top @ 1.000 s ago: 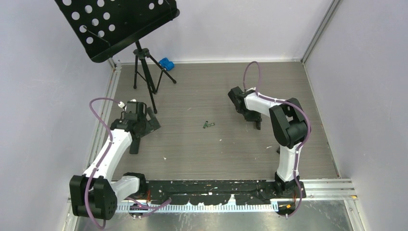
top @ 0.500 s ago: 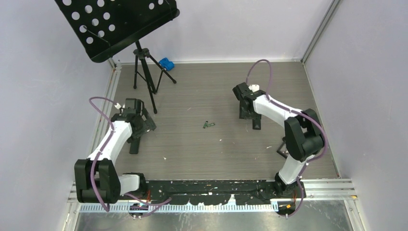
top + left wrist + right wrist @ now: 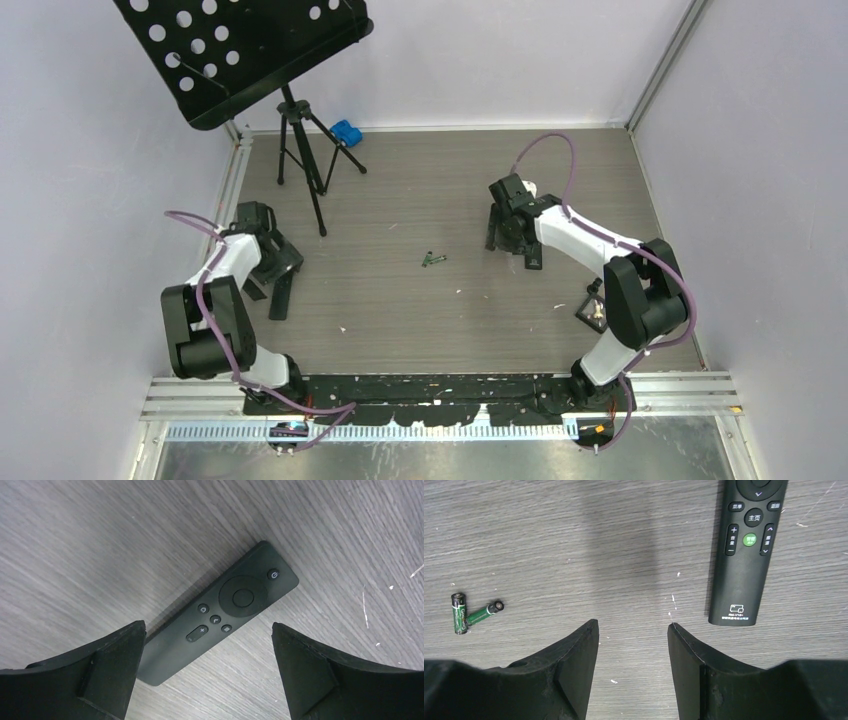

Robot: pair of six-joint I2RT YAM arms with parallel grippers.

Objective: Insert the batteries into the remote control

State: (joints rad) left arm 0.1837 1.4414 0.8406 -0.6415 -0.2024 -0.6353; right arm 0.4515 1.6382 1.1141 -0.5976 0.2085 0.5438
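Two dark green batteries (image 3: 470, 613) lie touching on the wood table, also in the top view (image 3: 433, 259). A long black remote with a green button (image 3: 746, 550) lies face up right of my right gripper (image 3: 633, 625), which is open, empty and hovers between it and the batteries. In the top view this remote (image 3: 533, 258) is beside the right gripper (image 3: 503, 243). A second, short black remote (image 3: 220, 612) lies face up under my open, empty left gripper (image 3: 207, 627); in the top view it (image 3: 280, 297) is by the left gripper (image 3: 270, 272). No orange or purple cells show.
A black music stand (image 3: 300, 150) on a tripod stands at the back left, with a small blue object (image 3: 346, 132) by the back wall. Small items (image 3: 592, 310) lie by the right arm's elbow, too small to identify. Walls close in on three sides.
The left arm has folded back and its gripper has moved left, over the short remote. The right arm's elbow has swung right; its gripper has shifted slightly left, near the long remote.
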